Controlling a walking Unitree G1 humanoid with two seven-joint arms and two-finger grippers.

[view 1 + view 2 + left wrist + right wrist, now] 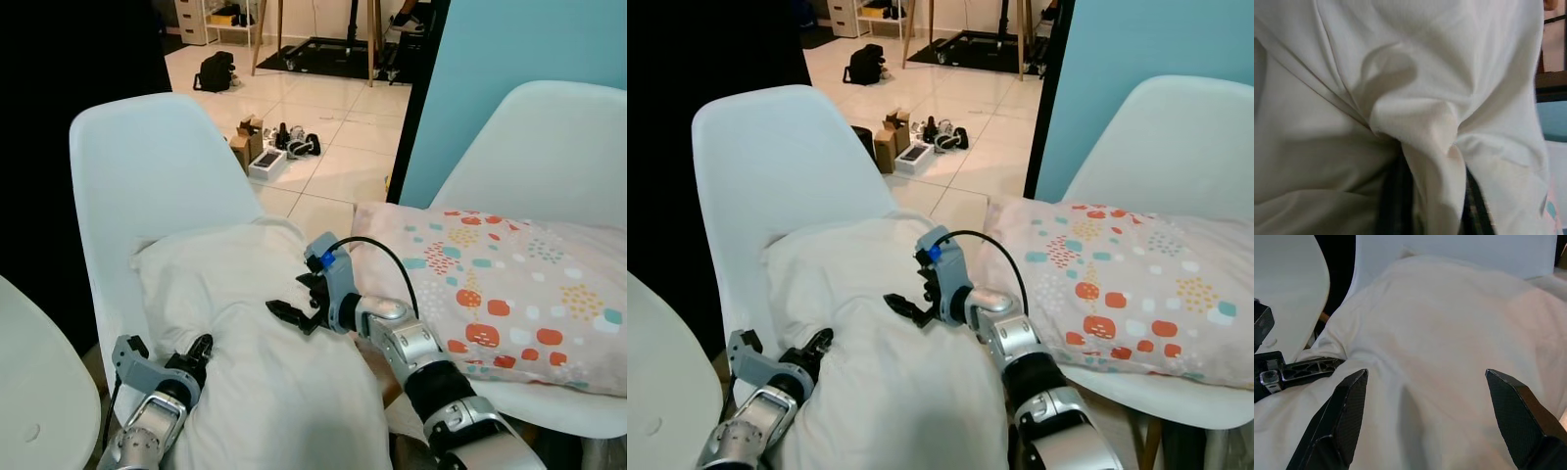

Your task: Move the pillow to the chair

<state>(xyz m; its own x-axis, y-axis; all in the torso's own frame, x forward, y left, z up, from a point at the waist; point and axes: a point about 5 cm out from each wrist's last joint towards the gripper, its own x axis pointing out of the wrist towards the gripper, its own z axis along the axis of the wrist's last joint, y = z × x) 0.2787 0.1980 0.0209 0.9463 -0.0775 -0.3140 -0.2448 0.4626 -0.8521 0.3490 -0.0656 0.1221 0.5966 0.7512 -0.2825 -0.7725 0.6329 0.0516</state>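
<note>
White pillow (245, 323) lies on the seat of the left white chair (147, 166), top edge leaning on the chair back, lower end hanging toward me off the seat front. My left gripper (196, 354) is at the pillow's lower left corner, fingers pinched onto a fold of the cover; left wrist view shows the fabric (1420, 127) bunched up and squeezed between both black fingers (1396, 196), so it's clamped on the pillow. My right gripper (294, 315) sits over the pillow's right-centre area, fingers spread wide apart, holding nothing; right wrist view shows both fingertips (1342, 416) on either side of open cloth, hovering just above or barely touching the cover, can't tell which. In that same view my left gripper shows at the pillow's edge. Second pillow (500, 294), patterned with orange and teal dots, lies on the right chair (549, 147), its near corner just beside the white one and behind my right wrist. A blue panel (509, 59) stands behind the right chair. Tiled floor (333, 137) beyond, with small boxes (257, 149) and a black bag (216, 70) on it. Part of a third white seat (29, 401) at far left.
</note>
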